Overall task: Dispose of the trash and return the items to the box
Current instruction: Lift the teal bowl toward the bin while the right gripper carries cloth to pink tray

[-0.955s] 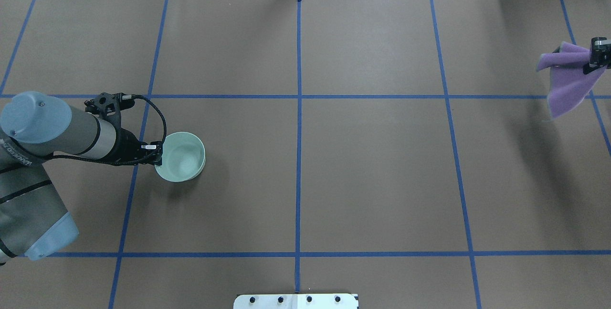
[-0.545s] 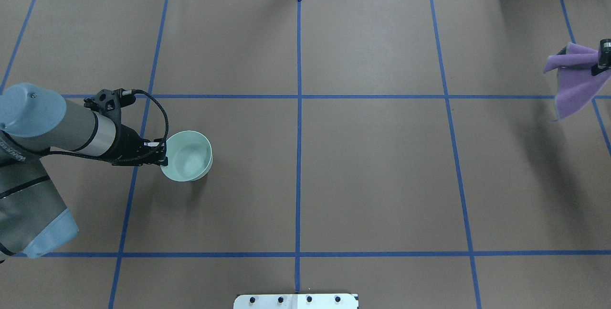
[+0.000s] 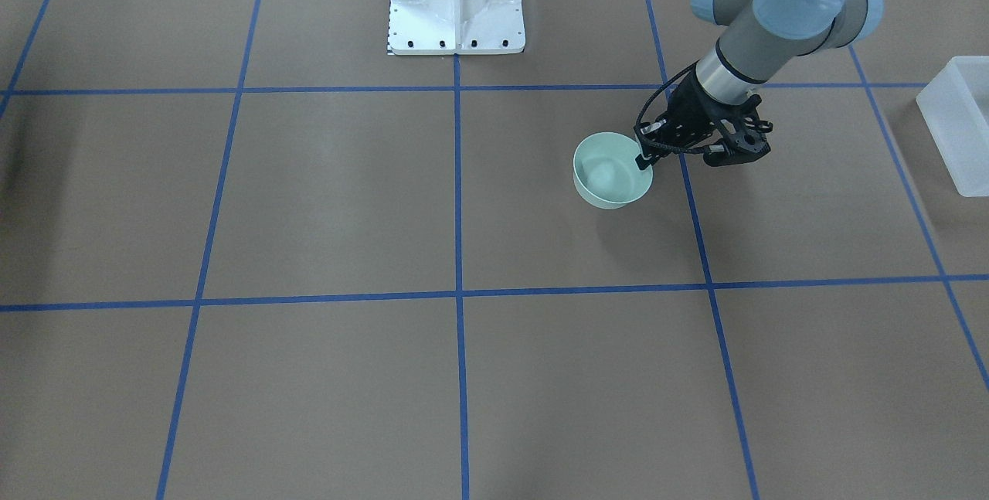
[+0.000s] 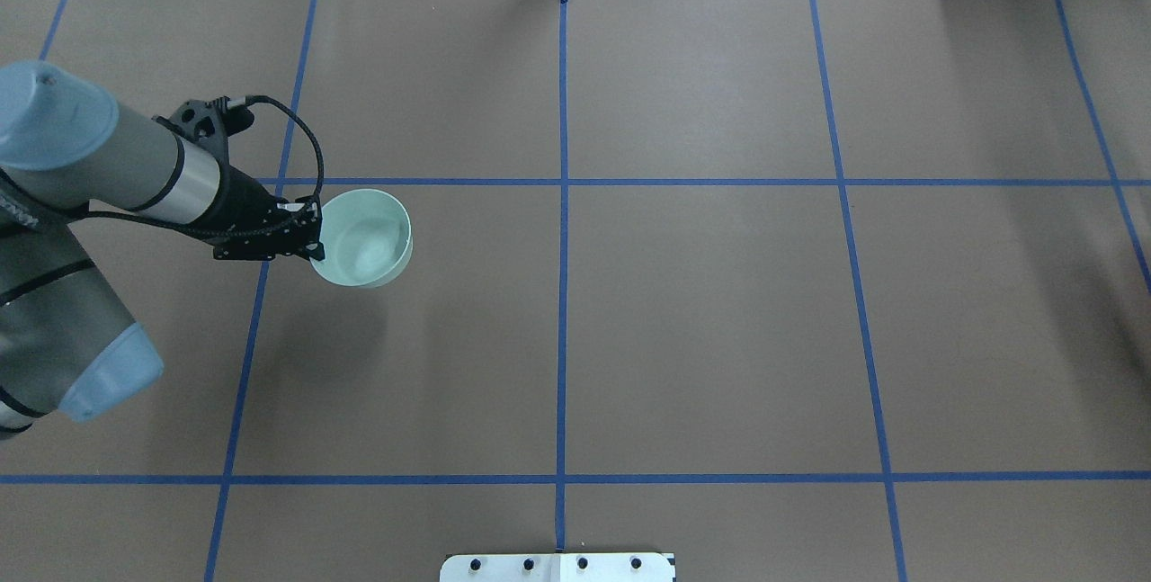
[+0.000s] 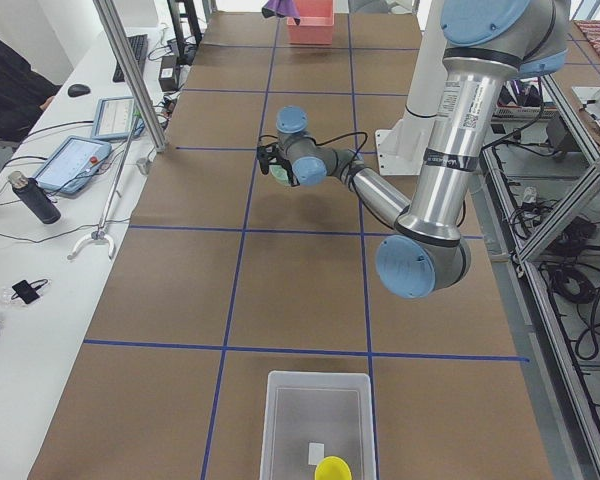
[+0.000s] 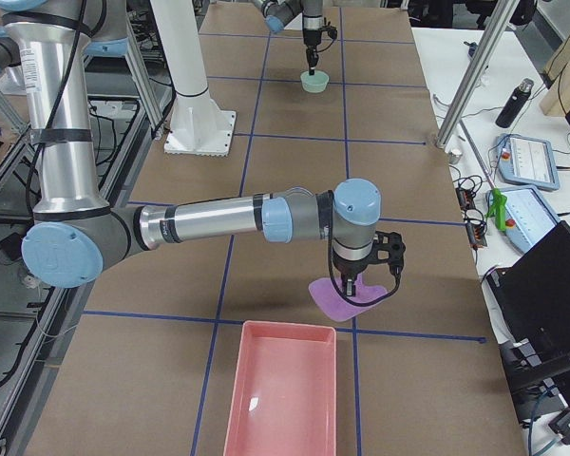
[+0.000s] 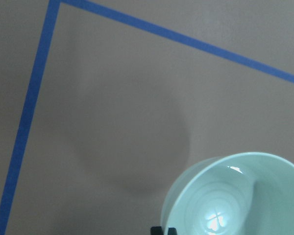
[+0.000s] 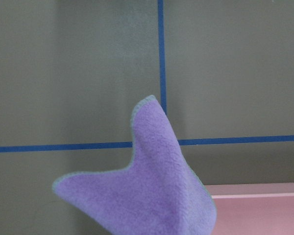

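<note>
Right now our left claw (image 4: 315,237) is pinched shut on the rim of the bowl (image 4: 364,240). The bowl hangs just ahead of the fingertips, and its offset shadow suggests it is clear of the table (image 4: 719,339). The box (image 5: 272,425) lies well apart, out past the wrist, with 1 cup (image 5: 332,468) already inside. A rim grip is off-centre, so we should carry the bowl slowly and level. We lower it into the bare end of the box, beside the cup, before letting go. A cloth (image 6: 347,296) hangs under the right claw (image 6: 351,283), near the tray (image 6: 280,399). That claw is pinched shut on the cloth.
</note>
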Tool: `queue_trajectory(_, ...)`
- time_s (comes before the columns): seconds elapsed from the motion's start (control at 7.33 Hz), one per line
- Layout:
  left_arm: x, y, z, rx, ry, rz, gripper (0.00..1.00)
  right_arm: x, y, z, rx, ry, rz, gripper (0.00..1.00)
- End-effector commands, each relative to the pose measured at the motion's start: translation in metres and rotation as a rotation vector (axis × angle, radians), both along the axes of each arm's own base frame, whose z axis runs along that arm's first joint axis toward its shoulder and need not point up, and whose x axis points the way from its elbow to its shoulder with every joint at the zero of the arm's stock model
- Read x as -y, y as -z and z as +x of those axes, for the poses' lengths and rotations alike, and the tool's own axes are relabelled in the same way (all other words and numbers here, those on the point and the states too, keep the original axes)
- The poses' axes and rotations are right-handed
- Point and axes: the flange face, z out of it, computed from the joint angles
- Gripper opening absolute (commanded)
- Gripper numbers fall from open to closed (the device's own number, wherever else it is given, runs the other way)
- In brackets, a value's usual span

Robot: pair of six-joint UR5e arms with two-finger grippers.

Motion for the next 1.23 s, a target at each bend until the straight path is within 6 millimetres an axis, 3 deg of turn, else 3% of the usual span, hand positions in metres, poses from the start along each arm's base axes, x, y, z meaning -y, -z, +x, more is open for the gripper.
queue_trajectory(0.0,0.042,-0.004,-0.047,0.021,0.005,0.025,0.00,-0.037,-0.057,0.054,-0.042,0.082,0.010,0.00)
queue_trajectory(0.41,0.091,-0.038,-0.123,0.132,0.011,0.095,0.00,-0.084,-0.158,0.074,-0.039,0.209,-0.037,0.00)
queue_trajectory(0.55,0.104,-0.045,-0.155,0.144,0.000,0.106,0.00,-0.099,-0.172,0.085,-0.048,0.195,-0.064,0.00)
queue_trajectory(0.68,0.114,-0.052,-0.193,0.130,-0.014,0.115,0.00,-0.102,-0.174,0.089,-0.063,0.190,-0.074,0.02)
queue_trajectory(0.82,0.120,-0.059,-0.226,0.137,-0.016,0.130,0.00,-0.108,-0.176,0.091,-0.067,0.179,-0.071,0.98)
queue_trajectory(0.95,0.122,-0.070,-0.260,0.160,-0.012,0.159,0.00,-0.116,-0.180,0.089,-0.075,0.167,-0.038,1.00)
queue_trajectory(1.09,0.110,-0.109,-0.299,0.192,-0.024,0.177,0.00,-0.110,-0.172,0.090,-0.075,0.121,-0.049,1.00)
